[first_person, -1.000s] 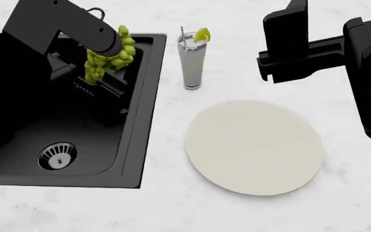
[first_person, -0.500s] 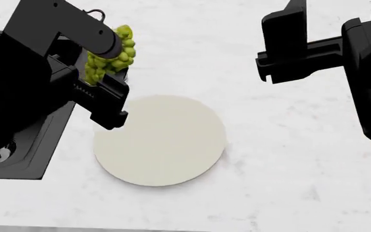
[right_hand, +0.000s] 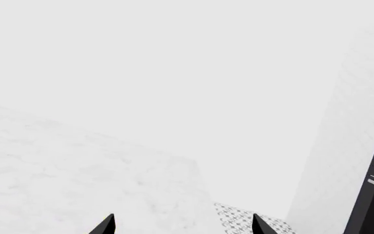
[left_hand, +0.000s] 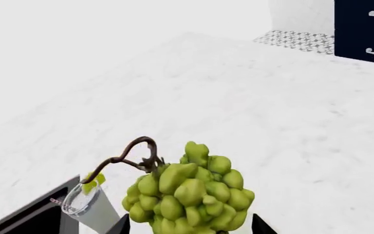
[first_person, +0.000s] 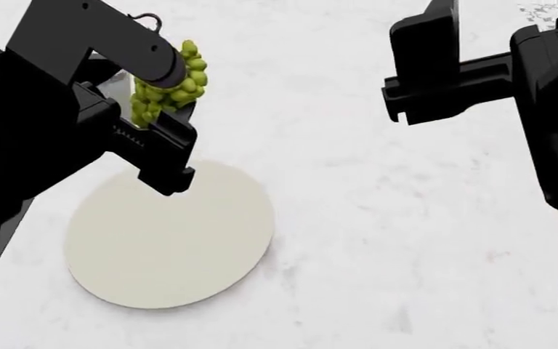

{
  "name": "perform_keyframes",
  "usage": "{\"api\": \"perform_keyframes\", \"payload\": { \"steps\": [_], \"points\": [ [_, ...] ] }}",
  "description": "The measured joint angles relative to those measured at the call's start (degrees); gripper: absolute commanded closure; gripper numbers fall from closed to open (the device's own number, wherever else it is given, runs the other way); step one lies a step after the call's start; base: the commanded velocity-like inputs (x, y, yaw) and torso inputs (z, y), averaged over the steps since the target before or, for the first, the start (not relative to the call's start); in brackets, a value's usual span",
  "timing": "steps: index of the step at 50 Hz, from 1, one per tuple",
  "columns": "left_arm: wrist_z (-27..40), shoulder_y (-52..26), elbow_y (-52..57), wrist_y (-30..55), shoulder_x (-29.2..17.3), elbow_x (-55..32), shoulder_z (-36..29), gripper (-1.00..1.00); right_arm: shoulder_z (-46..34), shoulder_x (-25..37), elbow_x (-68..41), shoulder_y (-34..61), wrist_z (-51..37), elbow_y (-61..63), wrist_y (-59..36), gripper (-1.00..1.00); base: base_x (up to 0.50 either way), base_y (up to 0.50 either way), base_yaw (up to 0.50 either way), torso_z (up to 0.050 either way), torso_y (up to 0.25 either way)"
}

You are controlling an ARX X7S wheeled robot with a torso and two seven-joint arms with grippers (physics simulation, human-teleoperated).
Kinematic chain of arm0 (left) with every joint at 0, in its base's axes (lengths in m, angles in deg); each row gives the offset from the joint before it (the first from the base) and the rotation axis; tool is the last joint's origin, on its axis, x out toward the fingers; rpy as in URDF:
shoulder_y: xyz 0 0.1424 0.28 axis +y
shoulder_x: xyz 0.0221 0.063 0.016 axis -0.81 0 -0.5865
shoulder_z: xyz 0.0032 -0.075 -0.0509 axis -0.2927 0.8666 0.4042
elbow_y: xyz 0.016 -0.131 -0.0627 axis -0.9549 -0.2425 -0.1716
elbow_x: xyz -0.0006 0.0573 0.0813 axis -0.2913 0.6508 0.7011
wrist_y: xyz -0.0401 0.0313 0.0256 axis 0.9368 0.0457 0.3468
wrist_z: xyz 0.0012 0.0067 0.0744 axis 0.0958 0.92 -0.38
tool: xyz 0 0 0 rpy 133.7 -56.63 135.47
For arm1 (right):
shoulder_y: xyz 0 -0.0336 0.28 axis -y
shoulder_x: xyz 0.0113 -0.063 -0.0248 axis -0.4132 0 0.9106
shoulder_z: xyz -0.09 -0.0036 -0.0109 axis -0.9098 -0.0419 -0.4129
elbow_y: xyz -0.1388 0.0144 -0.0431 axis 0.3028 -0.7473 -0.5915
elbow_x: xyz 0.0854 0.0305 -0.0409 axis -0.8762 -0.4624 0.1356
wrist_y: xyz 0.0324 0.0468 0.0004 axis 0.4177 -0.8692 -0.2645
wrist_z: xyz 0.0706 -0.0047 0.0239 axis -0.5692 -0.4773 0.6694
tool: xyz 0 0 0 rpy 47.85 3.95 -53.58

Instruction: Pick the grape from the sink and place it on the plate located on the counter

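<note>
1. The left gripper [first_person: 168, 109] is up in the air, holding tight on the grape [first_person: 169, 86].
2. The grape hangs above the counter [first_person: 376, 240], just past the far edge of the plate [first_person: 163, 254].
3. The right gripper [right_hand: 181, 229] is held high over the counter. Its two tips are apart, with nothing between them.
4. A drink glass [left_hand: 89, 209] stands beside the sink [left_hand: 28, 222].
</note>
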Motion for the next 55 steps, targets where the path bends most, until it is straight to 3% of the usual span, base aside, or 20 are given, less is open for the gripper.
{"api": "perform_keyframes", "payload": {
  "steps": [24, 55],
  "points": [
    [-0.10, -2.87, -5.47, 5.56, 2.42, -2.56, -1.82, 1.00, -1.35, 0.70, 0.74, 0.35, 0.88, -0.71, 1.64, -1.00, 0.00, 0.00, 0.00, 0.001, 0.001],
    [-14.13, -6.51, -26.45, 15.35, 10.73, -7.99, -5.88, 1.00, -3.36, 1.47, 1.38, 2.02, 1.89, -2.16, 2.54, -1.00, 0.00, 0.00, 0.00, 0.000, 0.001]
  ]
}}
